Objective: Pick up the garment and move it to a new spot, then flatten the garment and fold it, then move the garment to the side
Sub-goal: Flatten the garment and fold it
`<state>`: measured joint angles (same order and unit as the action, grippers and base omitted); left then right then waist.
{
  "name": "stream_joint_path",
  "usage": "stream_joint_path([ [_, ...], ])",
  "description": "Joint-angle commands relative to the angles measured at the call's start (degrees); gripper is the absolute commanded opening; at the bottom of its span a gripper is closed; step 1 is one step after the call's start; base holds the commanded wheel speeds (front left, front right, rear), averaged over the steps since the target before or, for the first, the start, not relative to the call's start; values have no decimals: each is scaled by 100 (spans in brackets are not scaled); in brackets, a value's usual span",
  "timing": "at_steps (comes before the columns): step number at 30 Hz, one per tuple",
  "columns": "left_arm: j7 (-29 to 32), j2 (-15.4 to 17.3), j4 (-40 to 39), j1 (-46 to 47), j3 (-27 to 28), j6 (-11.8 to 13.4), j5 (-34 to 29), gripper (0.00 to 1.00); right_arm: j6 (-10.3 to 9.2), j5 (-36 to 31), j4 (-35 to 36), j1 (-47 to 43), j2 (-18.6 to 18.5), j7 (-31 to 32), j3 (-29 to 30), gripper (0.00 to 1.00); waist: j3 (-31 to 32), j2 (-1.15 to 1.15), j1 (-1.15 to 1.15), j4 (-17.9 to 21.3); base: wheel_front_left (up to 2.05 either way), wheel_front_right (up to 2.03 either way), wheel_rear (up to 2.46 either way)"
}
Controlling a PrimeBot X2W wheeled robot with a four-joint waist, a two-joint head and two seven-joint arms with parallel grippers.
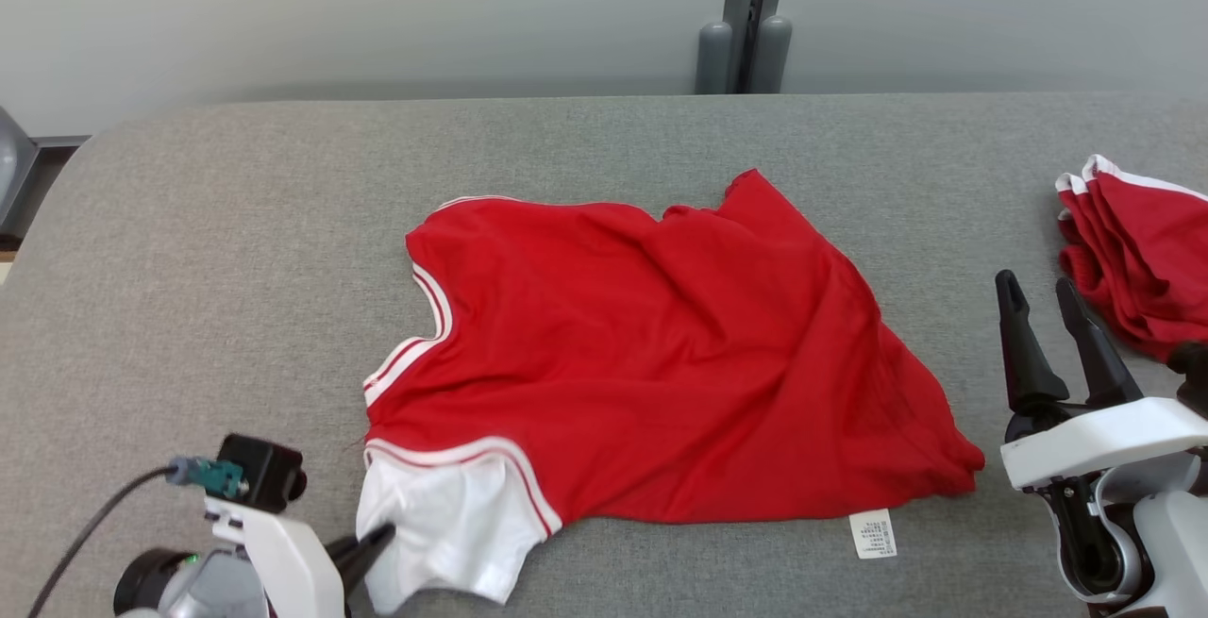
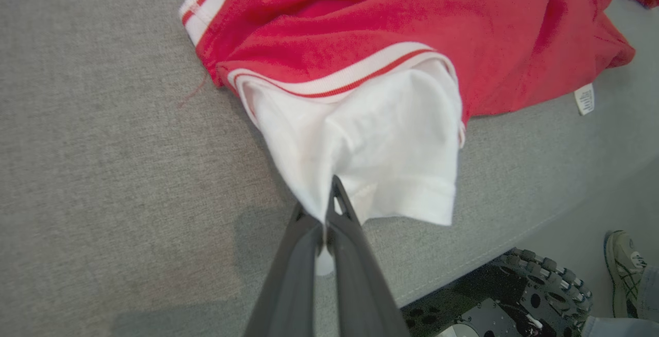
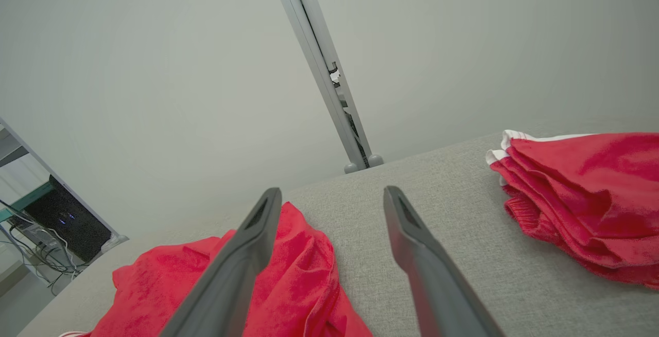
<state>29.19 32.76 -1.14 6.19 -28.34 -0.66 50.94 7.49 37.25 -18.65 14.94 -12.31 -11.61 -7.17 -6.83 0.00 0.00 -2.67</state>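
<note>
Across the grey table [image 1: 236, 222]: red garment [image 1: 642, 344] lies rumpled at the middle, collar toward the robot's left.
Folded red pile [image 1: 1142, 259]: right edge, apart from the garment.
Right gripper [image 1: 1035, 283]: fingers spread, between garment and pile.
Left gripper [image 2: 323, 208]: pinched on the white sleeve [image 2: 381, 146].
Care tag [image 1: 872, 533]: by the near hem.

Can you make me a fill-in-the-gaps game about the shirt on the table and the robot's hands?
1. The sleeve pinched by the left hand is coloured ____.
2. The right hand holds nothing, and its two fingers are ____.
3. The folded clothes pile lies nearest the robot's ____ hand.
4. The body of the T-shirt is coloured ____.

Missing words: white, open, right, red.
</note>
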Motion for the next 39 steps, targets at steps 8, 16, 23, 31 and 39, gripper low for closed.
stream_joint_path([
  [8, 54, 298, 200, -488, -70, 399, -276, 0, 1, -80, 69, -133, -41, 79, 167, 100, 69, 0, 0, 123, 0, 0, 0],
  [16, -298, 205, 325, -592, 23, 653, -419, 100, 1, -152, 125, -164, 14, 147, 220, 100, 150, 0, 0, 113, 0, 0, 0],
  [23, -916, 231, -51, -817, 292, 1067, -698, 100, 1, -185, 139, -280, 62, 162, 258, 100, 259, 0, 0, 75, 0, 0, 0],
  [31, -2289, 21, -650, -636, 703, 1603, -1376, 100, 1, -246, 248, -309, 135, 92, 231, 100, 354, 0, 0, -2, 0, 0, 0],
  [39, -3019, -413, -320, -833, 573, 1742, -1575, 100, 1, -311, 225, -408, 197, 19, 113, 100, 444, 0, 0, 90, 0, 0, 0],
])
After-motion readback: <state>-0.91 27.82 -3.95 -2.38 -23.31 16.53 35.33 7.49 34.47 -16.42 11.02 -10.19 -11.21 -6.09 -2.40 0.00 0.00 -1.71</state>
